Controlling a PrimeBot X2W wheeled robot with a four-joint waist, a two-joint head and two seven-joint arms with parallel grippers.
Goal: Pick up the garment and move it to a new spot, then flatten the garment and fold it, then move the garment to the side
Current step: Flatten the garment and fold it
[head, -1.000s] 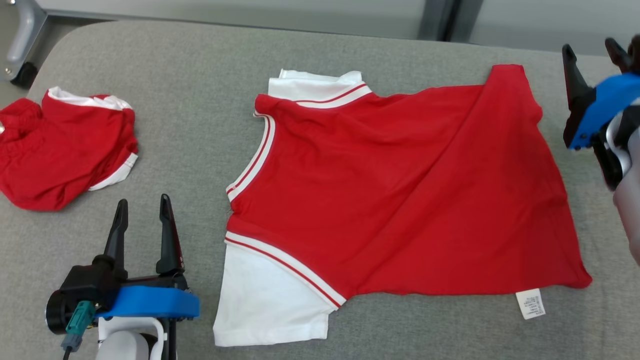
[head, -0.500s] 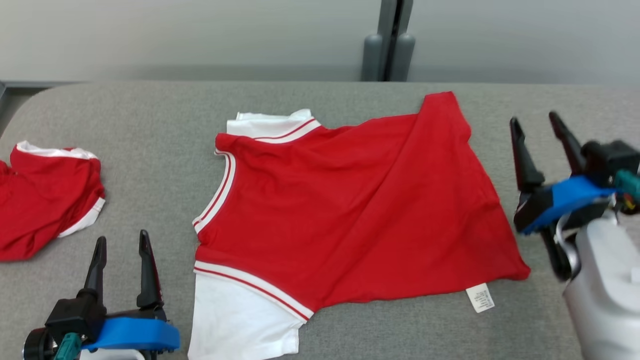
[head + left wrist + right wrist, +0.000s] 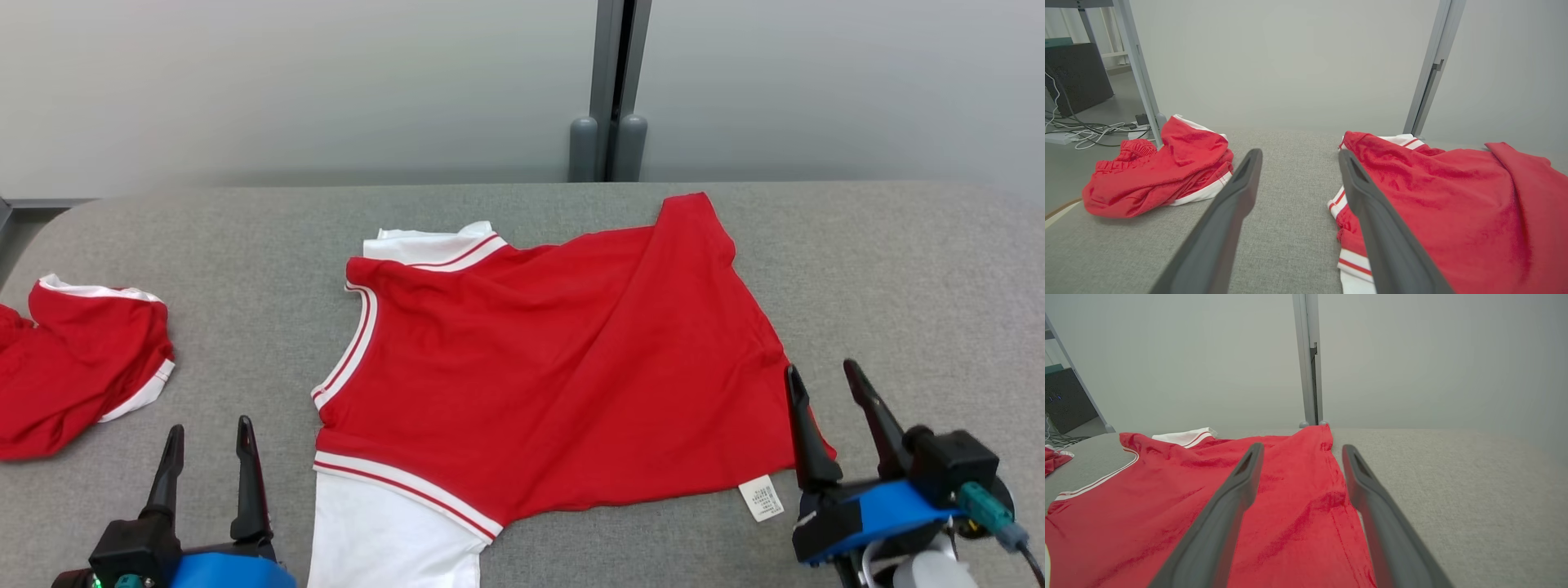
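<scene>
Garment (image 3: 555, 367) lies spread at the centre of the desk (image 3: 898, 261). Left fingers (image 3: 247, 482) at seven o'clock are wide apart and empty, just beside the white sleeve. Right fingers (image 3: 804, 433) at four o'clock are spread wide, gripping nothing, over the hem corner. Can't tell if they're touching it. Red bundle (image 3: 82, 367) at nine o'clock.

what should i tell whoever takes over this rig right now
Left gripper: open, empty, to the left of the red and white shirt.
Right gripper: open, empty, at the shirt's near hem corner, by the care label.
Shirt: spread out mid-table, creased, not folded. A second red garment lies bunched at the far left.
Done: shirt seems placed and mostly spread.
Left: smooth the creases, fold, move aside.
</scene>
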